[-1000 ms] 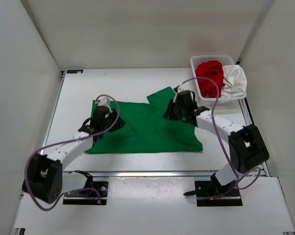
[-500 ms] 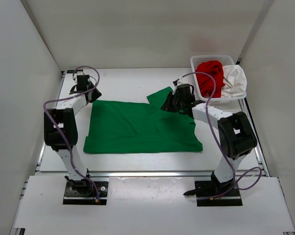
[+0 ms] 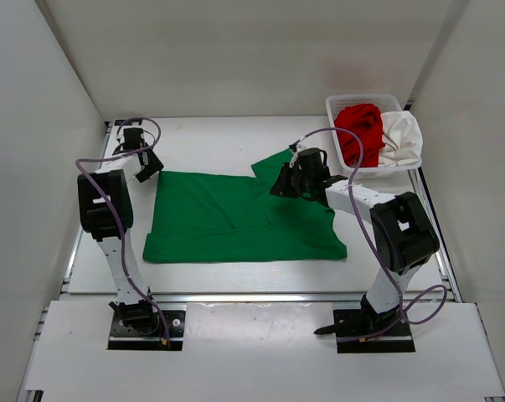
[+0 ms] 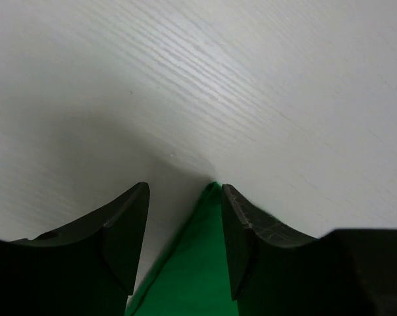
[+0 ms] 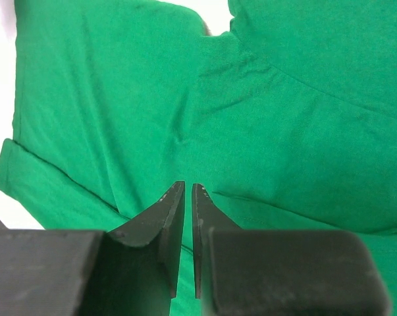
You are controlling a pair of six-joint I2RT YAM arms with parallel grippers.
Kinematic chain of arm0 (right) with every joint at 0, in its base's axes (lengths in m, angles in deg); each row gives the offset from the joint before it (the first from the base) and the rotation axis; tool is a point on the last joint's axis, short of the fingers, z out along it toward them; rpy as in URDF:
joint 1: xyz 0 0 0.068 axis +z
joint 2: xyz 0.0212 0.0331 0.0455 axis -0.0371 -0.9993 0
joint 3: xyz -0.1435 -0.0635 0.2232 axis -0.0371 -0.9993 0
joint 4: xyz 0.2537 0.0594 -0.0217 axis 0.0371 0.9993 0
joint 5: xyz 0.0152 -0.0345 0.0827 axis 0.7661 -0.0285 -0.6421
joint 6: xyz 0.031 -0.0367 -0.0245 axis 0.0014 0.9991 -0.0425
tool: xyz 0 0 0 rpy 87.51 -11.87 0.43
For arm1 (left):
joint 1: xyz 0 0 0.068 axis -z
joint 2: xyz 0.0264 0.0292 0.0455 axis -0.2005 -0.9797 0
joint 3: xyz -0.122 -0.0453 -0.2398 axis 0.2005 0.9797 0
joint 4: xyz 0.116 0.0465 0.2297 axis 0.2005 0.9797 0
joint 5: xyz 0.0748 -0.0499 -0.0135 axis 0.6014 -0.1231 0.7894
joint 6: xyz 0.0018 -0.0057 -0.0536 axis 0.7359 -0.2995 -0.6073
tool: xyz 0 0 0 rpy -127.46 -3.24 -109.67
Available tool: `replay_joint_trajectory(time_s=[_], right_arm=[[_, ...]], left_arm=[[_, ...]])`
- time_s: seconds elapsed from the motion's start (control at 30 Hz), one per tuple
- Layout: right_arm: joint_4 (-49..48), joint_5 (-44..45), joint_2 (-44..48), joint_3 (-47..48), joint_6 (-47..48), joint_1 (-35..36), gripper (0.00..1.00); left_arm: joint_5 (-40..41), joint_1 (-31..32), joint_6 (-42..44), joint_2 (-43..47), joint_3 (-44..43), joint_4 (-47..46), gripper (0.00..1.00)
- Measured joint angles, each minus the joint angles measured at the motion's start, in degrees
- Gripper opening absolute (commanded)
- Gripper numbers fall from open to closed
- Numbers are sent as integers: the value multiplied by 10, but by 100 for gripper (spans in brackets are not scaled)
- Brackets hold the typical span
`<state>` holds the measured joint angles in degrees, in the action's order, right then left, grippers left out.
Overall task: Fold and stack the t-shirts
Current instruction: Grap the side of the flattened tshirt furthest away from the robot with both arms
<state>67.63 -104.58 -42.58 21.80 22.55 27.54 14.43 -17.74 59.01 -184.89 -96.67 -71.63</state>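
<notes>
Shirt (image 4: pixel 199 280) corner between parted left fingers (image 4: pixel 121 232)

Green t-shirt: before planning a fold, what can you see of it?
The green t-shirt is soft cloth, spread mostly flat on the table, lightly wrinkled, one sleeve jutting at its far edge. The open left gripper straddles its far-left corner; the shut right gripper is above its right part.

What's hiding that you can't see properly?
Top view: the red cloth shirt and white cloth shirt sit crumpled in the white plastic mesh basket, undersides hidden.
Right wrist view: whether the right claw pinches the green cloth shirt is unclear.
Left wrist view: frame edge cuts that shirt off.
</notes>
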Motion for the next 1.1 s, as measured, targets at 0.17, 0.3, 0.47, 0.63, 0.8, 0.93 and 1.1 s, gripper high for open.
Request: replay_joint_trajectory(time_s=[0.17,0.3,0.47,0.63,0.8,0.93,1.1], right_arm=[[-5,-3,0,-1,0,6,8],[-8,-6,0,-1,0,8,8],[-14,-11,0,-1,-1,6,9],[-20,-12,1,-1,-5,-4,16],[-18,9,-6,4,0,-30,18],[6,45,-64,68,19,-61,25],[82,116,-169,228,56,-85,33]], left_arm=[[-1,12,6,-15,-21,4,58],[-4,22,10,-24,-36,15,49],[-3,25,14,-25,-36,16,34],[-2,25,16,-26,-36,21,13],[6,26,10,-26,-35,18,0],[10,26,8,-22,-24,2,0],[10,25,2,-8,2,-17,0]])
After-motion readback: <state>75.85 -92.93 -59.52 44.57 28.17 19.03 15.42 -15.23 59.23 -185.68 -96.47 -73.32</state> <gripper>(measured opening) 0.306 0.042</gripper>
